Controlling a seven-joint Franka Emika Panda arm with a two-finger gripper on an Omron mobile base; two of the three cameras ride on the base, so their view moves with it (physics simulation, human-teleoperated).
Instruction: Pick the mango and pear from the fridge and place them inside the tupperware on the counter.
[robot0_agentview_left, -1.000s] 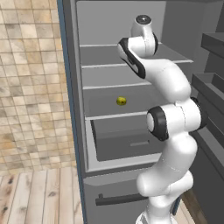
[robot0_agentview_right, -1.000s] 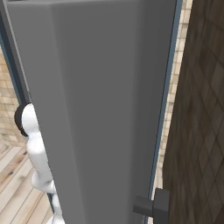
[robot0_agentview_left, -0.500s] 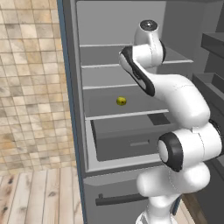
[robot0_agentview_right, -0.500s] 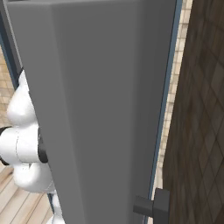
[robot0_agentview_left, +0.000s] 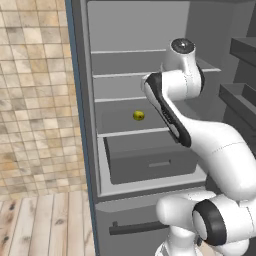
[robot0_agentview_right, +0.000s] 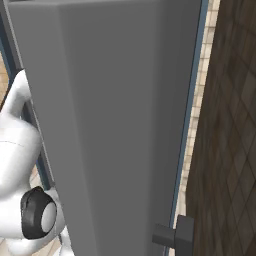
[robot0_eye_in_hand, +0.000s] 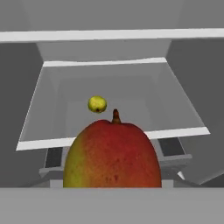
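While the mango (robot0_eye_in_hand: 113, 155) sits right up against the hand camera, red over most of its skin with a yellow-green flank on one side and a short brown stem on top, the claw's own tips show at either side of it; the jaws stand wide apart and the fruit so near and so centred reads as clamped between them, though the contact itself is covered. Beyond the mango, further from the claw and apart from it, the pear (robot0_eye_in_hand: 97, 104) lies on a pale shelf (robot0_eye_in_hand: 114, 135) of the fridge (robot0_eye_in_hand: 26, 87), a small yellow-green ball with bare shelf all round it; a second shelf edge crosses above it, and under the near shelf lip shows the front of the grey drawer (robot0_eye_in_hand: 170, 148). From the left base camera the pear (robot0_agentview_left: 139, 115) rests on the shelf just above the drawer (robot0_agentview_left: 152, 160), to the left of the white arm's forearm; the arm bends up from the lower right into the open fridge (robot0_agentview_left: 80, 125); the wrist hides the claw and the mango there. From the right base camera the grey fridge door (robot0_agentview_right: 115, 125) stands edge-on close to the lens, the arm's elbow beside it at the left.
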